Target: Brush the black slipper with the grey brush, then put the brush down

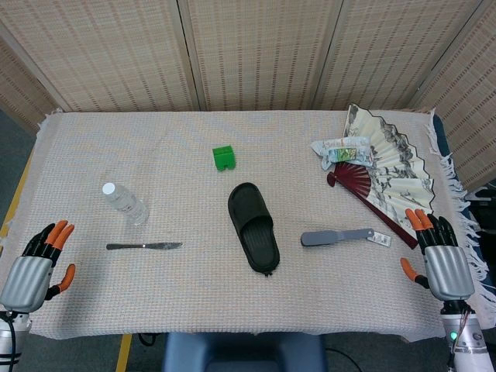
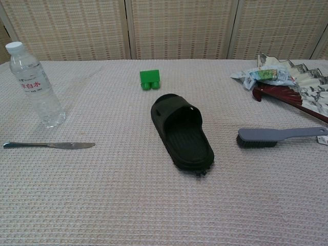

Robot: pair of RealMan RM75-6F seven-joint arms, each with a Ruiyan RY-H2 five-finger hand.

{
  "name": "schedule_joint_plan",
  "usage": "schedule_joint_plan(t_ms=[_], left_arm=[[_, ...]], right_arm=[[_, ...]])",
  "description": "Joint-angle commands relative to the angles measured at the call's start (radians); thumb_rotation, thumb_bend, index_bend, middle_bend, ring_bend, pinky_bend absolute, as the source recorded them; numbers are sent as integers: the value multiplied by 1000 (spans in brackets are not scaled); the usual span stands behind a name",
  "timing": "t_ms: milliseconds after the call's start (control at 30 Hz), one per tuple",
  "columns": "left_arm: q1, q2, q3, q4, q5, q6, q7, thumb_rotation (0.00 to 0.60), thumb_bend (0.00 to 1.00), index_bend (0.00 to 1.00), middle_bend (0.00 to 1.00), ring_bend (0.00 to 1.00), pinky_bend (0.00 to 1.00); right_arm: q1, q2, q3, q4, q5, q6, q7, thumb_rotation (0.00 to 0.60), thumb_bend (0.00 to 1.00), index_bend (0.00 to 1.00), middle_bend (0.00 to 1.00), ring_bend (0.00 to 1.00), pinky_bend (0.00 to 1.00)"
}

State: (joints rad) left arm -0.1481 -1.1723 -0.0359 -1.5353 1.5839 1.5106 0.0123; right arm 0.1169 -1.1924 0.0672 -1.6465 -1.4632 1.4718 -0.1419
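Note:
The black slipper lies sole down in the middle of the table, toe toward the back. To its right lies the grey brush, bristles down, handle pointing right with a tag at its end. My right hand hovers at the table's right front edge, just right of the brush handle, fingers spread and holding nothing. My left hand hovers at the left front edge, also spread and empty. Neither hand shows in the chest view.
A table knife lies left of the slipper, with a water bottle behind it. A green block sits behind the slipper. A folding fan and a wrapped packet occupy the back right.

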Motion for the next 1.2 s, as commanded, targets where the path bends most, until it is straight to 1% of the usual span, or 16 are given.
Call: schedule_joint_plan(t_ms=[33, 133, 167, 233, 300, 333, 400, 500, 600, 733, 900, 1000, 1200], left_arm=[[-2, -1, -1, 1, -3, -3, -1, 600, 469, 0, 0, 0, 145], [-7, -1, -1, 1, -3, -11, -1, 600, 469, 0, 0, 0, 146], [-8, 0, -1, 1, -4, -15, -1, 600, 469, 0, 0, 0, 146], [-11, 0, -1, -1, -6, -22, -2, 600, 469, 0, 0, 0, 147], [-14, 2, 1, -2, -5, -28, -5, 600, 469, 0, 0, 0, 148], [-15, 2, 2, -2, -4, -30, -7, 600, 469, 0, 0, 0, 148], [-17, 3, 4, -2, 0, -31, -10, 600, 469, 0, 0, 0, 148], [-16, 4, 6, -1, 3, -30, -14, 600, 469, 0, 0, 0, 149], [-13, 6, 9, 0, 4, -27, -16, 600, 470, 0, 0, 0, 150], [-12, 7, 9, 1, 0, -26, -15, 600, 472, 0, 0, 0, 151], [-7, 10, 9, 3, -3, -19, -19, 600, 484, 0, 0, 0, 150], [-5, 11, 8, 3, -3, -14, -22, 600, 488, 0, 0, 0, 150], [-4, 11, 8, 3, 2, -9, -25, 600, 488, 0, 0, 0, 149]], right_arm=[[8, -2, -8, 11, -13, -9, 9, 600, 225, 0, 0, 0, 0], [19, -16, -9, 37, -27, -23, 18, 600, 224, 2, 0, 0, 0], [25, -22, -8, 47, -25, -33, 14, 600, 224, 15, 0, 0, 0], [53, -43, 6, 70, -13, -73, 6, 600, 225, 77, 0, 0, 0], [101, -66, 23, 102, 9, -146, -8, 600, 225, 148, 1, 0, 0], [124, -76, 31, 117, 26, -187, -17, 600, 225, 163, 4, 0, 0], [180, -103, 50, 159, 70, -284, -35, 600, 225, 181, 17, 0, 0], [244, -154, 66, 226, 125, -394, -61, 600, 225, 190, 37, 0, 0], [284, -211, 71, 296, 153, -450, -83, 600, 225, 205, 54, 0, 0], [313, -270, 75, 365, 183, -491, -80, 600, 231, 237, 81, 0, 14], [331, -318, 76, 426, 188, -496, -64, 600, 233, 307, 125, 0, 68], [341, -337, 76, 446, 185, -498, -47, 600, 233, 334, 142, 3, 96], [355, -359, 75, 466, 173, -492, -20, 600, 233, 378, 166, 22, 111]])
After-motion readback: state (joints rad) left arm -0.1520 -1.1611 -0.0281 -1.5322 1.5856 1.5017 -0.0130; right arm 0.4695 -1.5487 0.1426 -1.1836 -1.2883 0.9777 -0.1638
